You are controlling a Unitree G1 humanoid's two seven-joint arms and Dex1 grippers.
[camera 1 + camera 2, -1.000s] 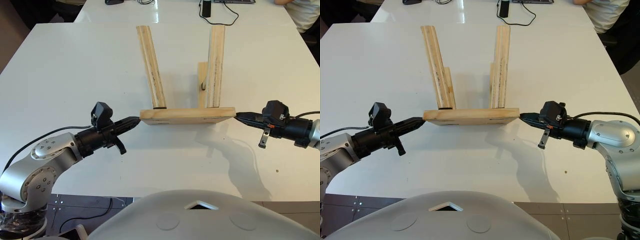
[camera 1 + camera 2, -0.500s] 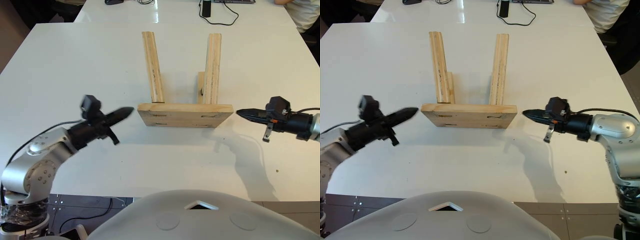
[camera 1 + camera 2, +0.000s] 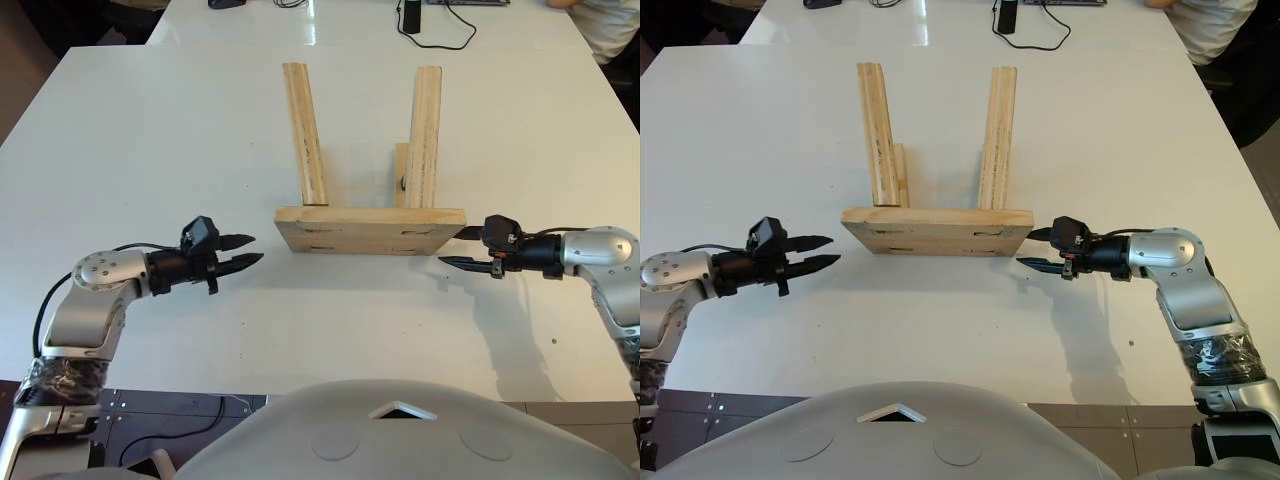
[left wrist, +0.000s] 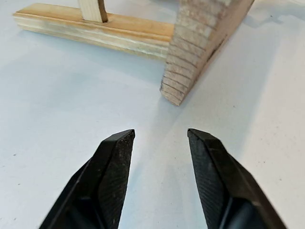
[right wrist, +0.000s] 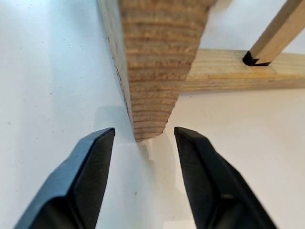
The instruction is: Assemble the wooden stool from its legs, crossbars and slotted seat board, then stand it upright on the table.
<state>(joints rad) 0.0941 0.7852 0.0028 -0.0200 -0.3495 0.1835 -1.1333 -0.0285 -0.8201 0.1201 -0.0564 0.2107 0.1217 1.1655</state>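
The assembled wooden stool lies on its side on the white table. Its slotted seat board (image 3: pixel 370 230) stands on edge facing me, and two legs (image 3: pixel 305 135) (image 3: pixel 423 135) run away from it. My left gripper (image 3: pixel 252 249) hovers open just left of the board's left end, not touching it. Open too, my right gripper (image 3: pixel 452 247) sits at the board's right end. In the left wrist view the board's corner (image 4: pixel 200 47) lies beyond the open gripper (image 4: pixel 159 136). In the right wrist view the board's end grain (image 5: pixel 155 71) sits just ahead of the open gripper (image 5: pixel 143 133).
A black device (image 3: pixel 412 18) with cables (image 3: pixel 450 40) lies at the table's far edge, beyond the stool's feet. The table's near edge (image 3: pixel 300 392) runs close below both arms. Bare white tabletop surrounds the stool on both sides.
Both grippers let go of the board's ends and the stool settled onto the table. The left arm swung up, then dropped low again. Both grippers have opened and now sit near the board's ends.
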